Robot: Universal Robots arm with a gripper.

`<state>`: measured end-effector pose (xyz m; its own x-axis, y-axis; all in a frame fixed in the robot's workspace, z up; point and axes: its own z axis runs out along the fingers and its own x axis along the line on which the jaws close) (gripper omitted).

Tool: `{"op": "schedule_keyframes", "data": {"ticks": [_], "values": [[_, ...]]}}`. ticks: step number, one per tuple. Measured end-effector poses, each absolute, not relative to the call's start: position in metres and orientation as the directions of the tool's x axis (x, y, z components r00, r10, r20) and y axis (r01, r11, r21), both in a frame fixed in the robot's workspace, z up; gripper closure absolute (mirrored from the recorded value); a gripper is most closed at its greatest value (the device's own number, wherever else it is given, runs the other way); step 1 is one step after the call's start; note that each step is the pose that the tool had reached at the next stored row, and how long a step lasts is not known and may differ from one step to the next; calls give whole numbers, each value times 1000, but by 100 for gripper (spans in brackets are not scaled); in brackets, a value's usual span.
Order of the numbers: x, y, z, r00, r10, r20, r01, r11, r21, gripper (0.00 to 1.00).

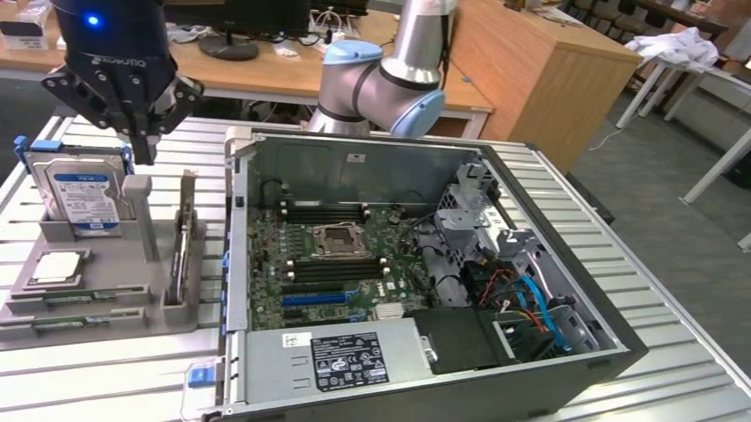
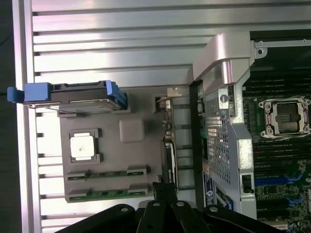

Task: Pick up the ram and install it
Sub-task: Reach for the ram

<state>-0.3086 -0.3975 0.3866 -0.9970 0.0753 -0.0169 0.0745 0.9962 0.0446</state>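
Although the claw point(image 1: 143, 151) hangs over the gray holder point(image 1: 112, 303), none of the task looks done. Its fingers are pressed together with nothing between them. The ram point(image 1: 182, 251) stands on edge in a slot of the holder, at about six o'clock from the hard drive point(image 1: 76, 189) and nine o'clock from the computer case point(image 1: 610, 343) in the exterior view. There the claw sits at roughly one o'clock from the ram, above it and not touching. In the wrist view the claw point(image 2: 164, 188) hovers near one end of the ram point(image 2: 170, 162). The ram is the two green sticks point(image 2: 107, 173) in the holder near the processor chip point(image 2: 81, 146). Inside the case, the black memory slots point(image 1: 334, 268) by the socket point(image 1: 340, 237) look bare, so by my judgement both the pickup and the fitting are left.
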Motion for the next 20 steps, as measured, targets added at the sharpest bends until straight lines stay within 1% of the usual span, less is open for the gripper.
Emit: {"op": "schedule_keyframes", "data": {"ticks": [20], "values": [[-360,-397,383,-997,75,-11,75,996,44,90]]}}
